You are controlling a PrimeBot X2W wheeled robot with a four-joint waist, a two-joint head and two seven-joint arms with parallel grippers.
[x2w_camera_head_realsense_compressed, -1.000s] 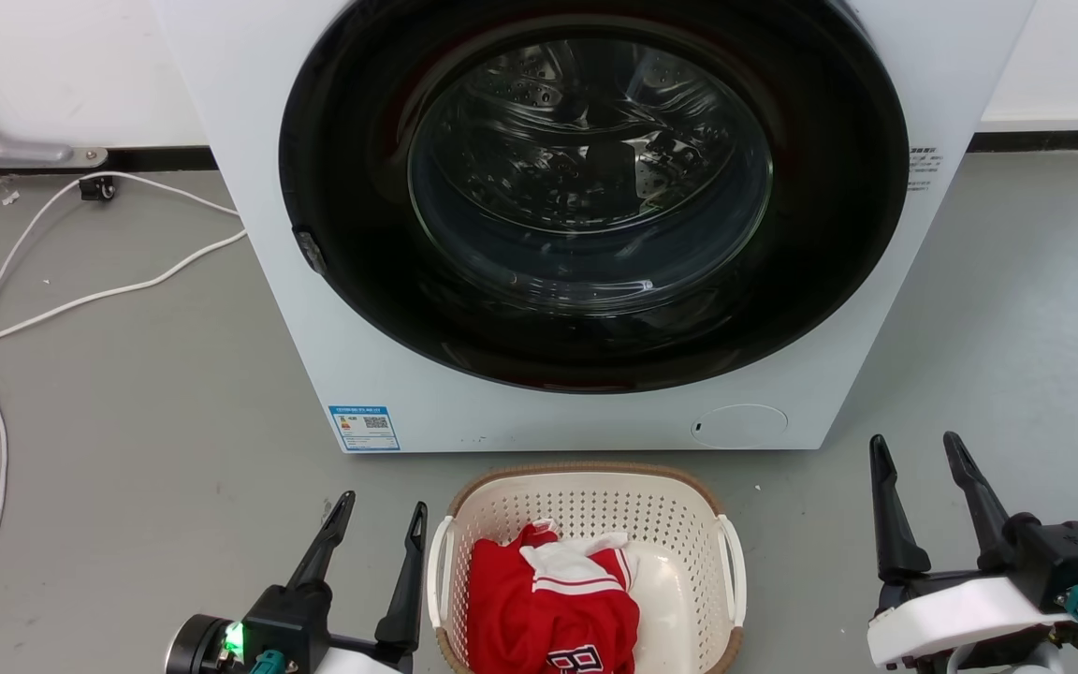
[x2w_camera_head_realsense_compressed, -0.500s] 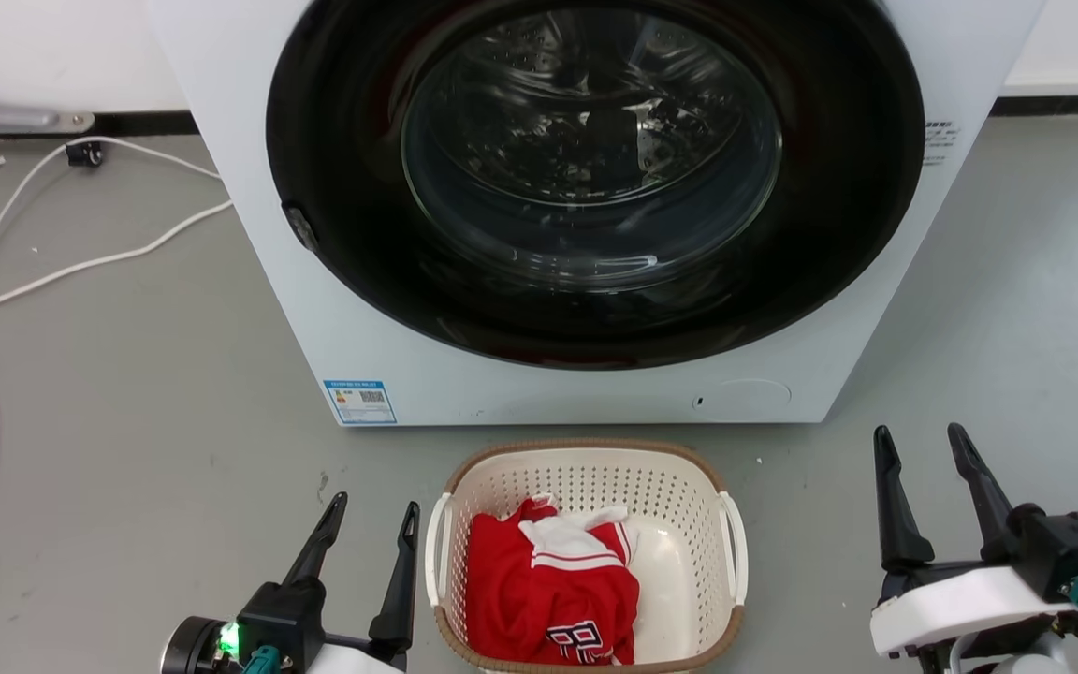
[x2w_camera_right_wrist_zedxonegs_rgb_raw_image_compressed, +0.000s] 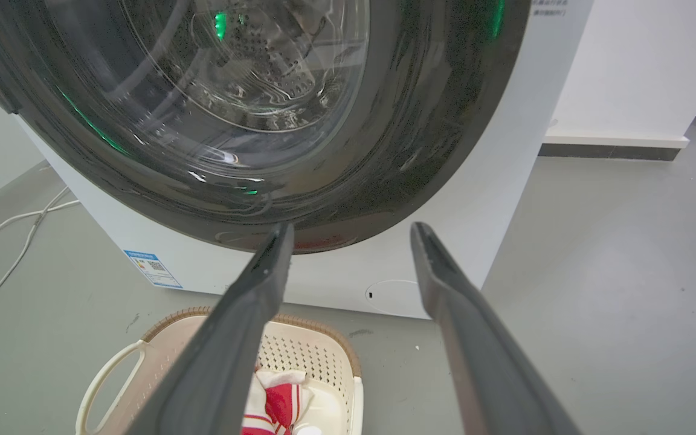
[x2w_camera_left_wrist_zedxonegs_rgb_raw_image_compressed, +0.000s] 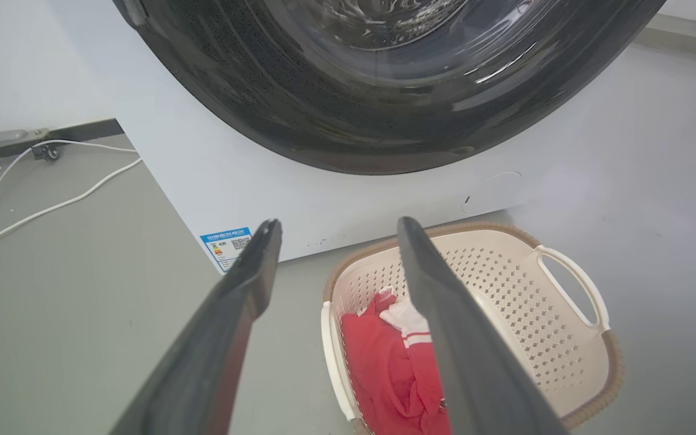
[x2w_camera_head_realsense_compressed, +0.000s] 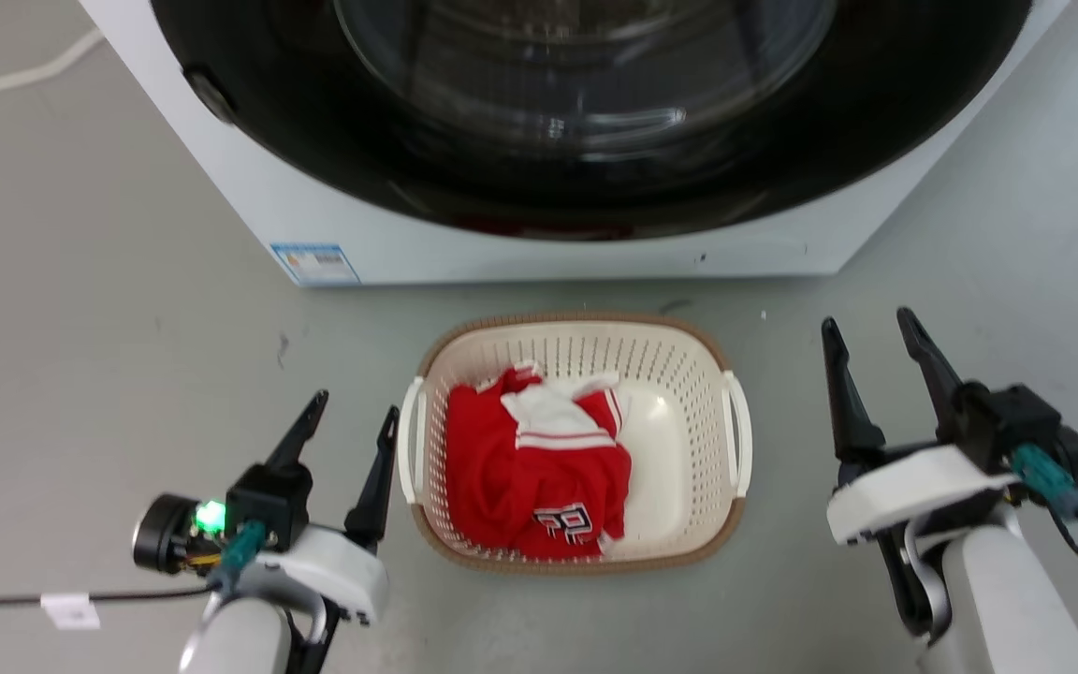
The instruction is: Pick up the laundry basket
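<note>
Cream plastic laundry basket (x2w_camera_head_realsense_compressed: 679, 374), brought wholly into the head view by the camera's downward tilt, flanked by left gripper (x2w_camera_head_realsense_compressed: 356, 404) and right gripper (x2w_camera_head_realsense_compressed: 866, 318), both spread and empty, handles not yet grasped.

Floor layout: laundry basket (x2w_camera_head_realsense_compressed: 689, 374) in front of washing machine (x2w_camera_head_realsense_compressed: 539, 257).
Basket sits on floor (x2w_camera_head_realsense_compressed: 109, 328), centre, small gap btwn it & machine; garment (x2w_camera_head_realsense_compressed: 530, 468) inside, toward its left. Left gripper (x2w_camera_head_realsense_compressed: 356, 404) just beside left handle; right gripper (x2w_camera_head_realsense_compressed: 866, 318) apart, to basket's right. Cable (x2w_camera_head_realsense_compressed: 15, 75) on floor, far left.
</note>
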